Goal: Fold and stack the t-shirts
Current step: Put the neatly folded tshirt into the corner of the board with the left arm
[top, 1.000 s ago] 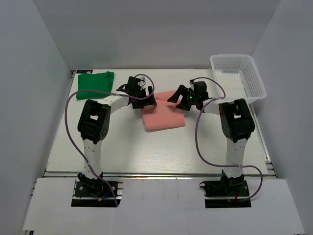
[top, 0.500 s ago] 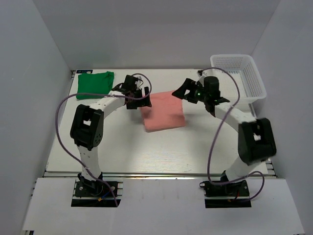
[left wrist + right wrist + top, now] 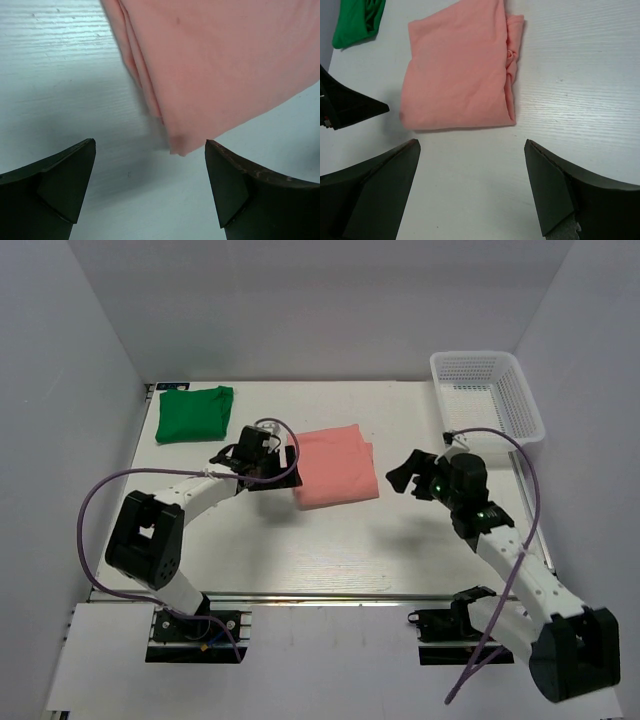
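Observation:
The salmon-pink t-shirt point(image 3: 335, 468) lies folded into a rectangle in the middle of the table; it also shows in the left wrist view point(image 3: 220, 65) and the right wrist view point(image 3: 457, 75). The bright green t-shirt point(image 3: 193, 412) lies folded at the far left corner, and its edge shows in the right wrist view point(image 3: 357, 22). My left gripper point(image 3: 288, 472) is open just off the pink shirt's left near corner, low over the table point(image 3: 150, 185). My right gripper point(image 3: 402, 478) is open to the right of the pink shirt, apart from it point(image 3: 472, 190). Neither holds anything.
A white mesh basket point(image 3: 487, 400) stands at the far right corner. White walls close in the table on three sides. The left gripper's black finger point(image 3: 345, 107) shows at the left edge of the right wrist view.
Both arms have drawn back from the pink shirt: the right gripper moved near and right, the left gripper near and left to its corner. Both stayed open.

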